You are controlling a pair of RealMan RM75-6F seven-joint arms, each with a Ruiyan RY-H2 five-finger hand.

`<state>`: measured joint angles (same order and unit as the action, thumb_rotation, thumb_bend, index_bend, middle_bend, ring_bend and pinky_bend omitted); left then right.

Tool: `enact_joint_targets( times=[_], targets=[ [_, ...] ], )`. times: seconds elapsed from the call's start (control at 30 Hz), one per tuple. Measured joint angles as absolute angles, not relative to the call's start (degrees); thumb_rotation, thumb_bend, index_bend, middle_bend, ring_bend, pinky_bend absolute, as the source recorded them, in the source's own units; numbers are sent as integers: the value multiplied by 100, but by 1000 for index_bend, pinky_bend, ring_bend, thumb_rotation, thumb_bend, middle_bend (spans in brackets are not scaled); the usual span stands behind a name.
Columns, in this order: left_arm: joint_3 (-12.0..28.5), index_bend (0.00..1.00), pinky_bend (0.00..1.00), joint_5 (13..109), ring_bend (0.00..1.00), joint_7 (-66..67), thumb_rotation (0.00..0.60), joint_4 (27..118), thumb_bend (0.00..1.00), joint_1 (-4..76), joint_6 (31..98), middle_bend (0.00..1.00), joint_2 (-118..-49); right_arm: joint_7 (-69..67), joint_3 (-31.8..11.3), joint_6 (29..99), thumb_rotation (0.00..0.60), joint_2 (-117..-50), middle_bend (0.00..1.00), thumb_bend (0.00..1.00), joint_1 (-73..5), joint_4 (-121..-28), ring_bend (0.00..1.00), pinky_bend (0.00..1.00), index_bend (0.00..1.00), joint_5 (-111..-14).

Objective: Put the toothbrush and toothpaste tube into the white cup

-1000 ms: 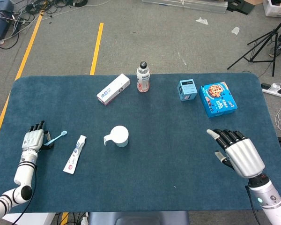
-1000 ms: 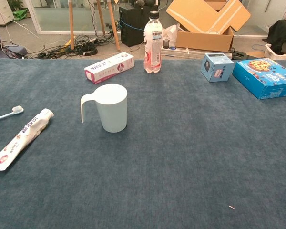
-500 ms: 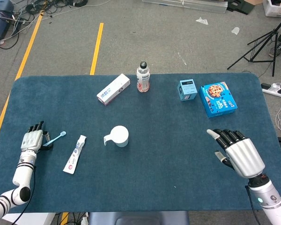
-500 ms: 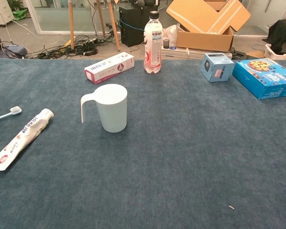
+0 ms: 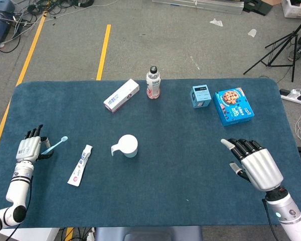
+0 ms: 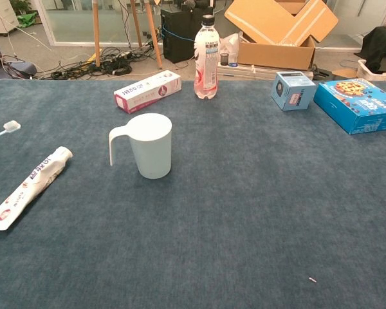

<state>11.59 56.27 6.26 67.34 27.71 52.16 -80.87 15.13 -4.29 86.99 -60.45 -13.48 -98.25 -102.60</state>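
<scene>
My left hand (image 5: 29,149) is at the table's left edge and holds a light blue toothbrush (image 5: 54,144), its head pointing right and raised off the cloth; in the chest view only the brush head (image 6: 6,128) shows at the left border. The white toothpaste tube (image 5: 80,165) (image 6: 28,187) lies flat just right of that hand. The white cup (image 5: 127,145) (image 6: 150,145) stands upright near the middle, handle to its left. My right hand (image 5: 253,161) rests open at the right, holding nothing.
Along the far side stand a white and pink box (image 5: 122,95), a drink bottle (image 5: 153,83), a small blue box (image 5: 201,96) and a blue cookie box (image 5: 234,106). The blue tablecloth (image 5: 180,165) is bare between cup and right hand.
My left hand has lifted the toothbrush off the table and drawn back slightly left; the brush head now sits higher. The right hand, tube and cup have not moved.
</scene>
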Motion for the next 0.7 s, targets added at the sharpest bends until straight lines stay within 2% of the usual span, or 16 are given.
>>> enact_joint_targets(
  times=[0.5,0.7],
  targets=[
    [1563,564,0,5873,0,372,600,8569,489,2704,5791,0,-7139,1441,-416,8818,600,-6022,322,203,-1291,-9798,342,466,246,-10303],
    [1810,566,0,5800,0,247,600,9408,489,2822,5789,0,-6796,1359,-406,8870,600,-6011,322,203,-1260,-9757,342,466,246,-10305]
  ],
)
